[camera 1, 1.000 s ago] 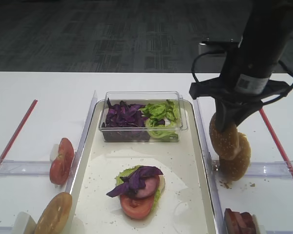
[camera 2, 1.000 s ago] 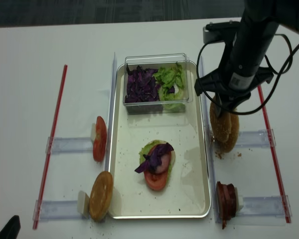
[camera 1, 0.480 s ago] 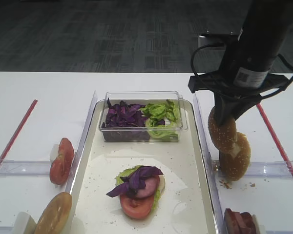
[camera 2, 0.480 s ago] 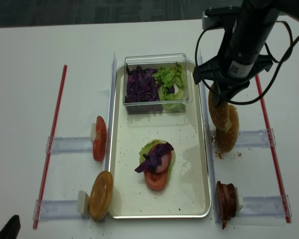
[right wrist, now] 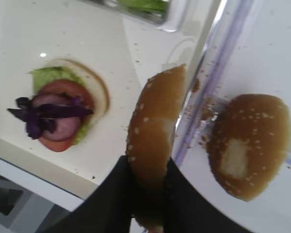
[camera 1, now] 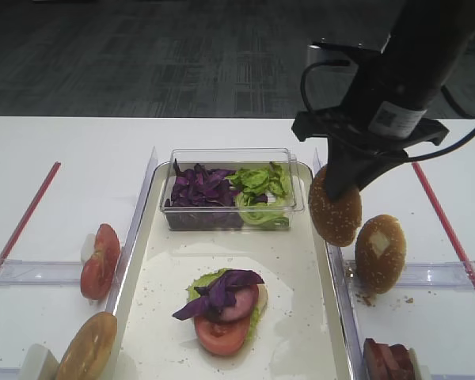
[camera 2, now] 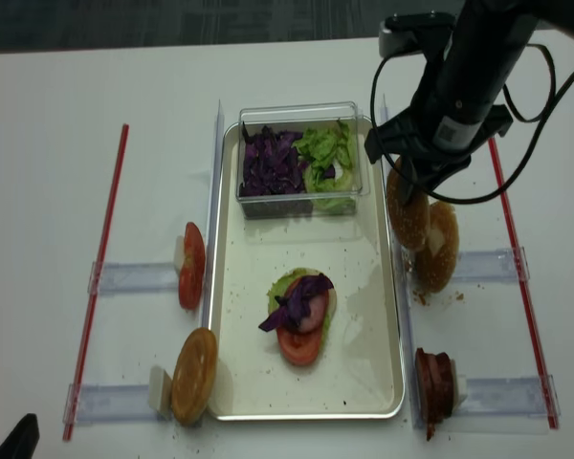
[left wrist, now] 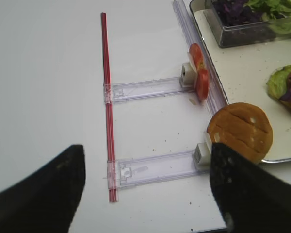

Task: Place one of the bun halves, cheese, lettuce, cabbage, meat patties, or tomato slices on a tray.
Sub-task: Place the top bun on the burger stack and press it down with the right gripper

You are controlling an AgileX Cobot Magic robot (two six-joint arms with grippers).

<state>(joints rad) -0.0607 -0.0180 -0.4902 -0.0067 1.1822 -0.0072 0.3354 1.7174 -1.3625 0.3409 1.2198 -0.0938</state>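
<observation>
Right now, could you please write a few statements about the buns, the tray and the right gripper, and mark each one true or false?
1. The right gripper holds the sesame bun top on edge. True.
2. The held bun already lies flat on the tray. False: it hangs over the tray's right rim.
3. The bun half with a white patch stands outside the tray, on its right. True.
4. The clear box holds tomato slices. False: it holds purple cabbage and lettuce.
5. The stack on the tray is topped with cabbage. True.
</observation>
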